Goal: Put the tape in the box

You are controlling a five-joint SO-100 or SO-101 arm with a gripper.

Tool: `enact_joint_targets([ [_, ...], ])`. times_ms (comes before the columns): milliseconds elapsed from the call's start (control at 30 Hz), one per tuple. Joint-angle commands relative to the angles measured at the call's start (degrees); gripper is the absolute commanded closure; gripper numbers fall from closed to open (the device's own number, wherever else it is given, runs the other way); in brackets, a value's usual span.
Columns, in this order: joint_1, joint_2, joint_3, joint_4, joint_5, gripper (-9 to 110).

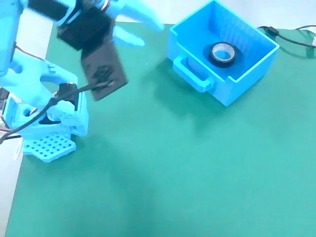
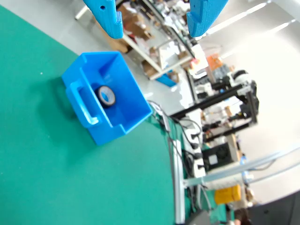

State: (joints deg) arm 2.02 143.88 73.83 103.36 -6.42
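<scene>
Green mat [image 1: 163,177]; tape [image 1: 222,53] flat inside box [image 1: 195,34], likely light, stiff, best pinched across ring wall; gripper [image 2: 151,18] wide open, empty, well apart.

Brightly, evenly lit with soft shadows, motion-blurred on the arm [image 1: 91,44], glaringly overexposed and perhaps defocused beyond the table [image 2: 56,187].

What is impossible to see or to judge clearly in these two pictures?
- End effector: the wrist view's top edge cuts off all but its fingertips; motion blur smears it in the fixed view.
- Box: its own near wall hides part of the floor in the fixed view.
- Tape: too small in both views to read any label.
- Shelves behind the table: blurred in the wrist view.
</scene>
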Motion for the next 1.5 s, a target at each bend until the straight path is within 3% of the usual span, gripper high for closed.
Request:
enact_joint_targets([
  [0,0.79,6.42,7.91,-1.85,-0.7,83],
  [433,4.48,28.92,43.24,-17.67,-0.88,83],
  [1033,12.3,29.71,78.84,-40.17,-0.7,84],
  [1467,13.18,45.18,95.01,-43.42,1.23,88],
])
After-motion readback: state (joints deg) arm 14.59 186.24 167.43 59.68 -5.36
